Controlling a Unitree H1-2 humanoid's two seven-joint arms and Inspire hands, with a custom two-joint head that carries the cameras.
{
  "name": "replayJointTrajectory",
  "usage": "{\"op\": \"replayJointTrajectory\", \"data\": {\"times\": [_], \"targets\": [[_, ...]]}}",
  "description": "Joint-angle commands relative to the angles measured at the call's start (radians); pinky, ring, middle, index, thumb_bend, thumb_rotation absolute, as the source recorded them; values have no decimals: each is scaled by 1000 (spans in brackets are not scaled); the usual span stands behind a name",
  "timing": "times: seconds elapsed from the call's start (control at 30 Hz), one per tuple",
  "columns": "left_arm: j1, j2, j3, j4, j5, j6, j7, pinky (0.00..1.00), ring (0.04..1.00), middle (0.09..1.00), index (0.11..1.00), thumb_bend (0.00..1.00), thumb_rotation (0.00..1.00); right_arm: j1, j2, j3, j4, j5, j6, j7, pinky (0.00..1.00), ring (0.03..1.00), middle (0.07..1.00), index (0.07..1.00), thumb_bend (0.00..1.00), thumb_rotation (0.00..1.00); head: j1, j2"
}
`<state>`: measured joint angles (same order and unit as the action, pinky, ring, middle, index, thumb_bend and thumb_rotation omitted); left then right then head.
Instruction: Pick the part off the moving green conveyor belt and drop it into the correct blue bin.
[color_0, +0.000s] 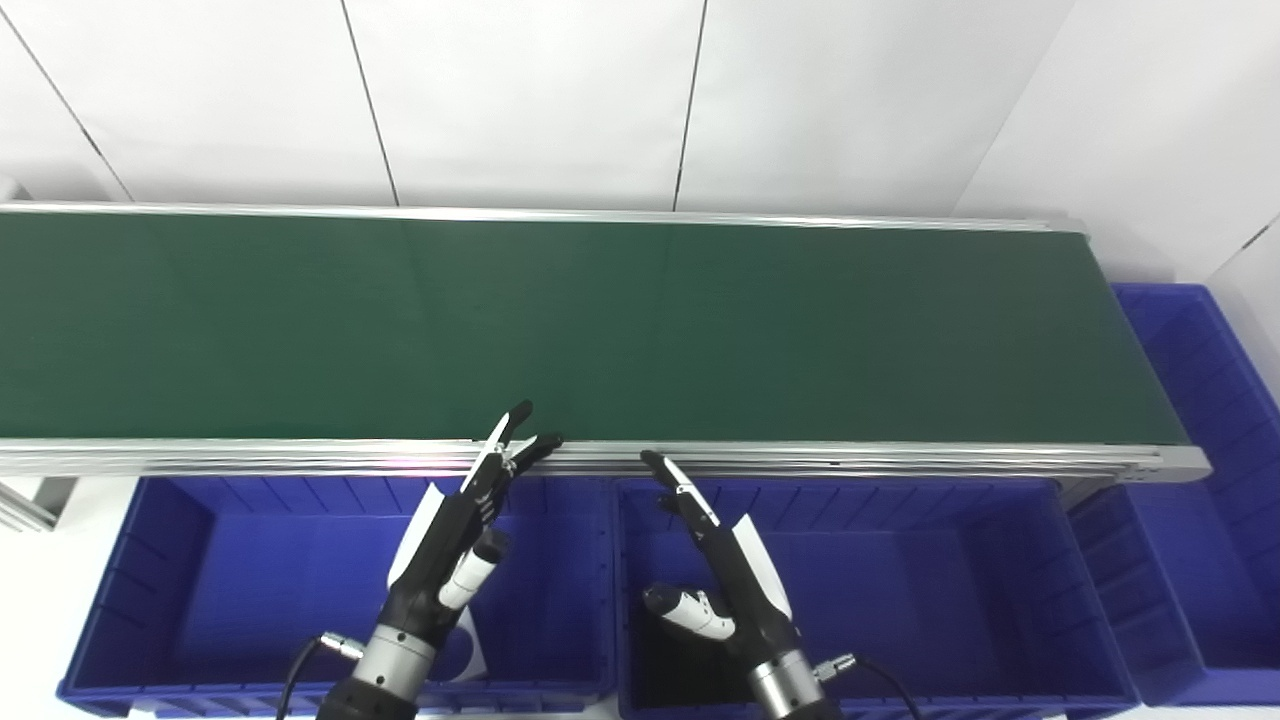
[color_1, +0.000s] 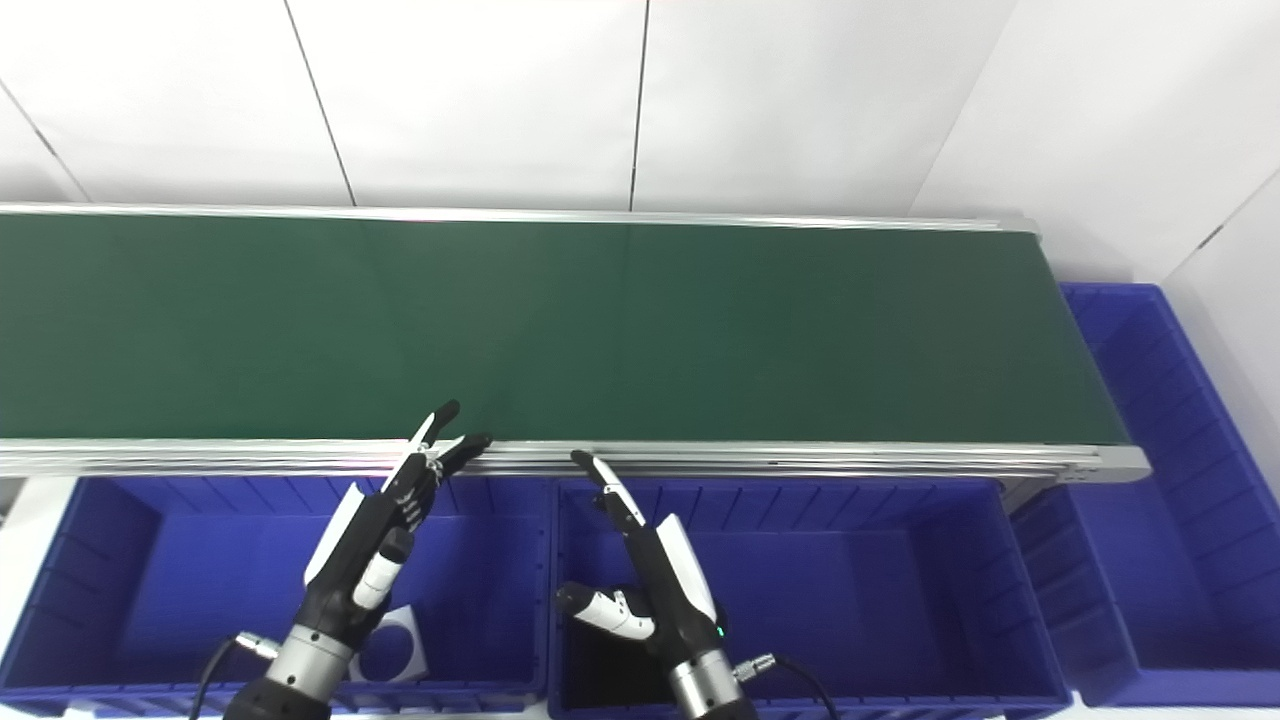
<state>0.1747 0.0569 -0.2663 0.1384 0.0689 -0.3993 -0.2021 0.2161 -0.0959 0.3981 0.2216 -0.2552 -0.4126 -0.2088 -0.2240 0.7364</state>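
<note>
left hand (color_0: 455, 545) open, right hand (color_0: 725, 575) open, empty

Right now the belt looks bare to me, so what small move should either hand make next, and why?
Probably none: hold both hands where they are. The green belt carries no part in either view, and the left hand and right hand are open, fingertips near the belt's near rail above the blue bins. One white part already lies in the left bin.

We see a white panelled wall (color_0: 540, 90) behind the scene, its panels divided by thin dark seams. At right, a second white wall (color_0: 1160, 120) meets it at a corner. The lighting is even and bright.
</note>
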Motion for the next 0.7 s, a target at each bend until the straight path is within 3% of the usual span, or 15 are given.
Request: {"op": "replayJointTrajectory", "data": {"times": [0.0, 0.37, 0.67], "targets": [[0, 2, -5, -41, -13, -35, -7, 958, 908, 883, 999, 779, 1000, -20, 4, 8, -4, 25, -57, -18, 892, 942, 967, 951, 1000, 901, 3, -2], [60, 1, -31, -85, 8, -12, -15, 969, 930, 908, 991, 729, 1000, -9, 23, -9, 15, 73, -57, -3, 898, 939, 975, 951, 1000, 944, 23, -9], [89, 8, -51, -94, 21, 24, -12, 1000, 997, 983, 980, 636, 1000, -3, 21, -15, 31, 80, -57, 2, 890, 933, 967, 942, 1000, 944, 33, -15]]}}
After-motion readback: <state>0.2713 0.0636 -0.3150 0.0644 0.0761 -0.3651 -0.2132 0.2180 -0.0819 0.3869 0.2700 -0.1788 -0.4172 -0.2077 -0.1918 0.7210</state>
